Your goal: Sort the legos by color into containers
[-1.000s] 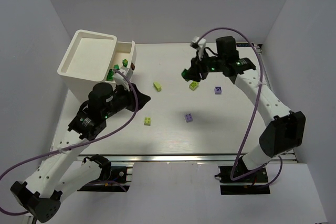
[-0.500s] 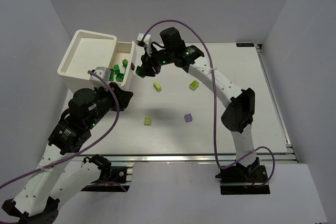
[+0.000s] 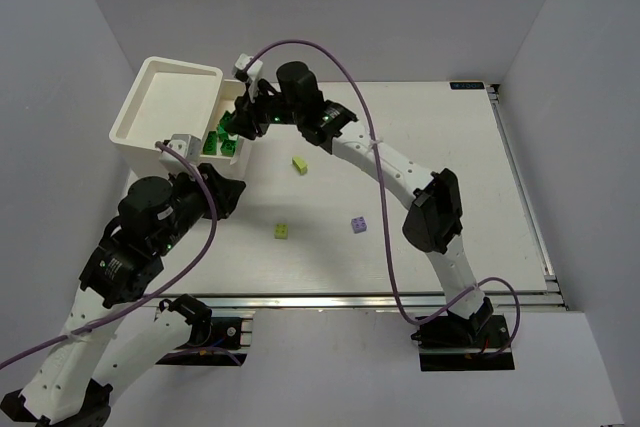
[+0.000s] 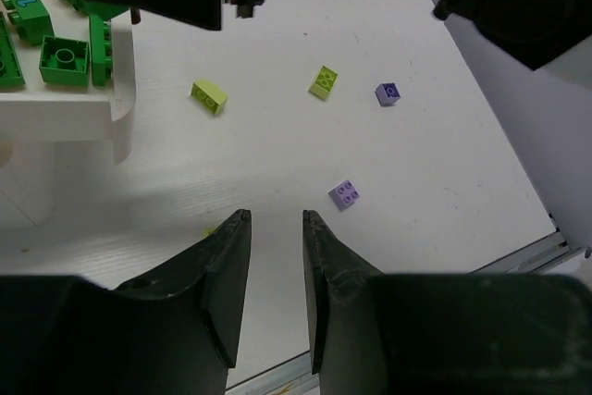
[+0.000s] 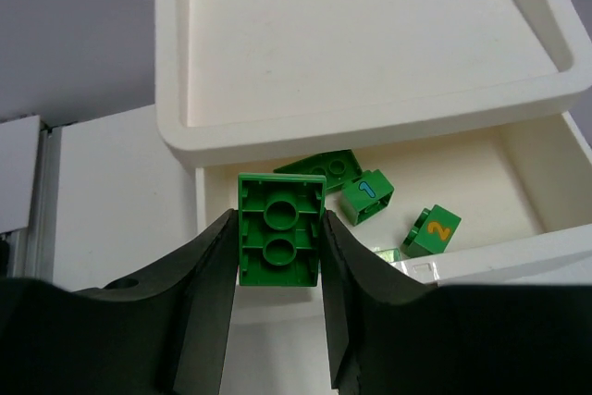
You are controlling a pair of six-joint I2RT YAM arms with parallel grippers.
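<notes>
My right gripper [image 5: 277, 228] is shut on a dark green lego [image 5: 279, 228], held underside up above the near wall of the open container [image 5: 518, 252]. In the top view that gripper [image 3: 240, 119] hangs over the drawer [image 3: 243, 150]. Four dark green legos [image 5: 367, 196] lie inside the drawer. My left gripper [image 4: 275, 219] stands open over bare table with nothing between its fingers; in the top view it [image 3: 232, 191] sits in front of the box. Three yellow-green legos [image 4: 209, 96] [image 4: 323, 81] and two lavender ones [image 4: 388, 92] [image 4: 345, 193] lie loose on the table.
The tall cream-white box [image 3: 170, 107] with a recessed top stands at the back left. My right arm [image 3: 380, 157] stretches across the table's middle and hides some bricks from above. A yellow-green brick [image 3: 283, 231] and a lavender one [image 3: 358, 224] lie nearer the front edge.
My right arm has swung left across the table, carrying the dark green lego from the middle right to above the open drawer. My left arm has drawn back toward the near left.
</notes>
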